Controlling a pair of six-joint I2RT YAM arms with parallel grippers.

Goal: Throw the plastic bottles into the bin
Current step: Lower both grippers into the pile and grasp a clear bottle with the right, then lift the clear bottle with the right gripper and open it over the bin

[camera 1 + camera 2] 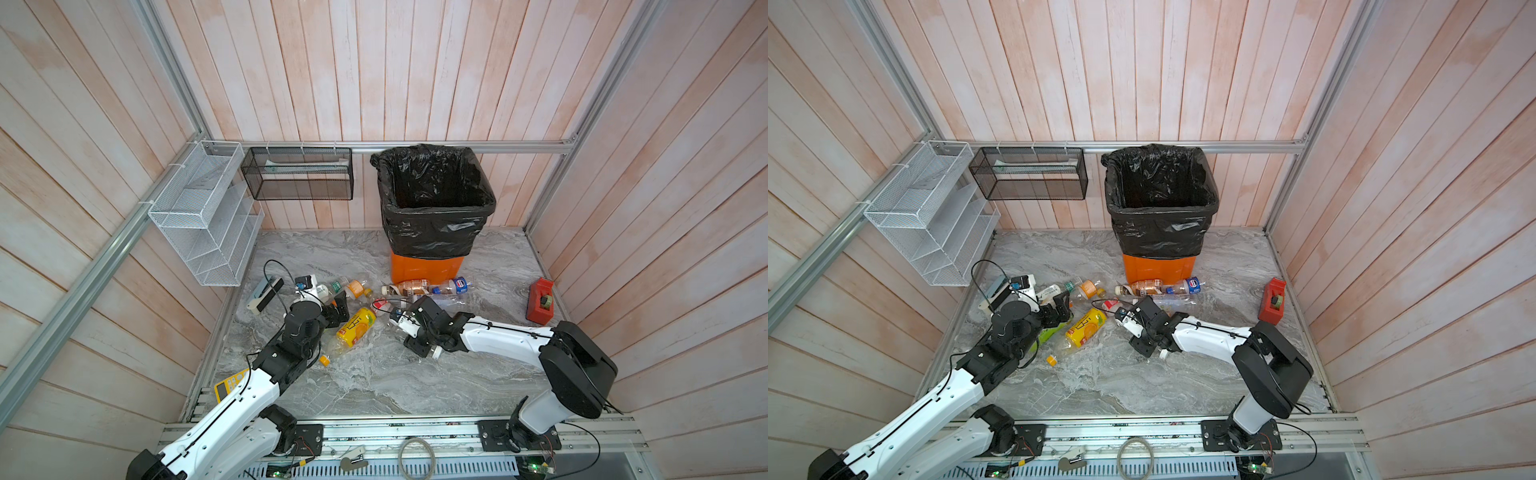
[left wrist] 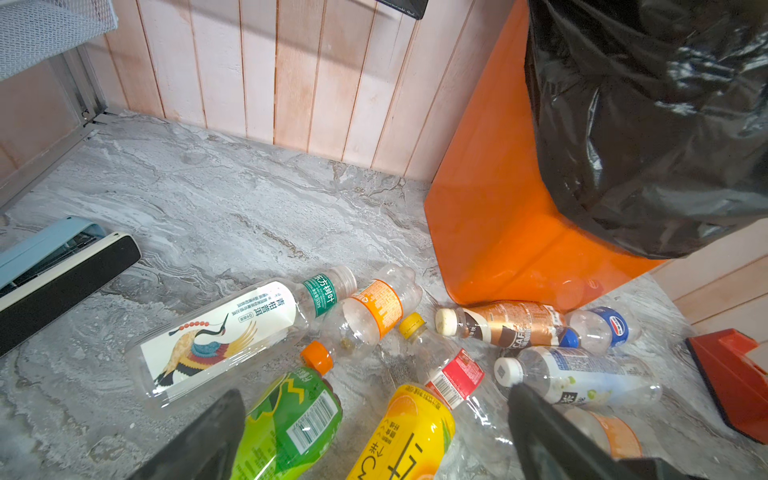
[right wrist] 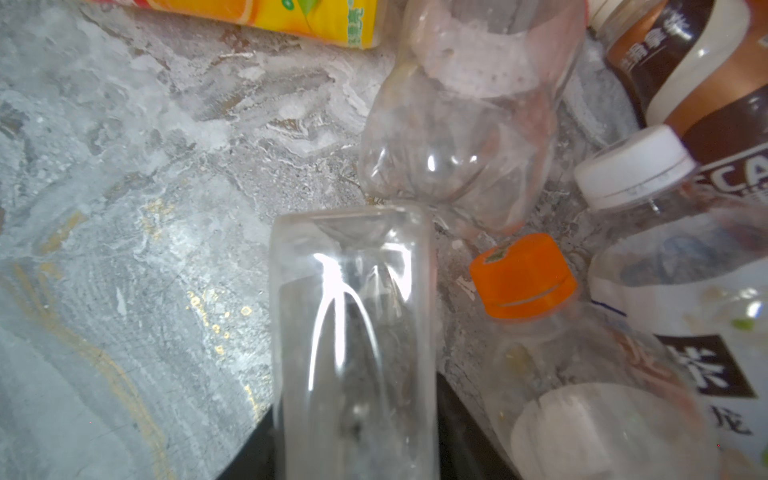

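Several plastic bottles lie on the marble floor in front of the bin [image 1: 428, 270] [image 1: 1158, 266] [image 2: 498, 216], which is orange and lined with a black bag. My right gripper [image 3: 357, 440] is shut on a flattened clear bottle [image 3: 353, 316], low over the floor beside the pile. An orange-capped bottle [image 3: 523, 274] lies right next to it. My left gripper [image 2: 374, 436] [image 1: 338, 309] hangs open above a yellow-labelled bottle [image 2: 407, 436] [image 1: 357, 326] and a green one [image 2: 291, 419]. Further off lie a crane-labelled bottle [image 2: 224, 336] and a brown coffee bottle [image 1: 411, 286].
A red tape dispenser [image 1: 540, 301] stands at the right wall. A yellow calculator [image 1: 230, 384] lies under the left arm, and a blue and black device [image 1: 266, 293] near the left wall. A white mesh rack [image 1: 199, 220] and a black mesh basket [image 1: 297, 174] hang above.
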